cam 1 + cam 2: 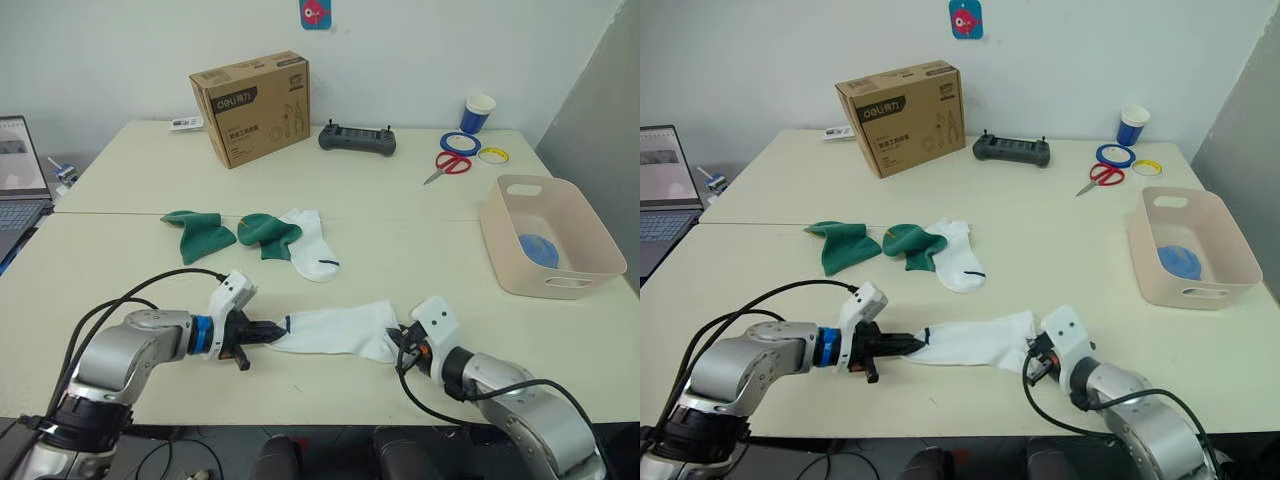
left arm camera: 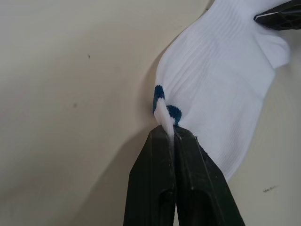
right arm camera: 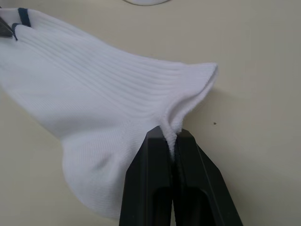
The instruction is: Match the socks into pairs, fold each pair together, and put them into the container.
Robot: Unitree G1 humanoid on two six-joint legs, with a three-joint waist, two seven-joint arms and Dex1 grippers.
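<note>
While the head views look down over the bench [image 1: 400, 200], a white sock [image 1: 335, 330] lies stretched near the front edge between the left gripper [image 1: 268, 331] and the right gripper [image 1: 405, 343], each pinching one end. Further back lie two dark green socks [image 1: 200, 232] and a second white sock [image 1: 312, 245], its edge touching one of the green ones. The container [image 1: 590, 235] stands well apart on the robot's right, with something light blue [image 1: 538, 248] inside — likely the blue pair, already put away.

From the left wrist, both fingers [image 2: 150, 188] are clenched on the sock's end beside its small dark blue mark [image 2: 160, 94].

From the right wrist, the fingers [image 3: 141, 188] are clenched on a gathered fold at the ribbed end.

Judging by this, one sock of the white pair is in hand: the held sock next needs laying down flat on the table near the front edge — with both ends then let go.
</note>
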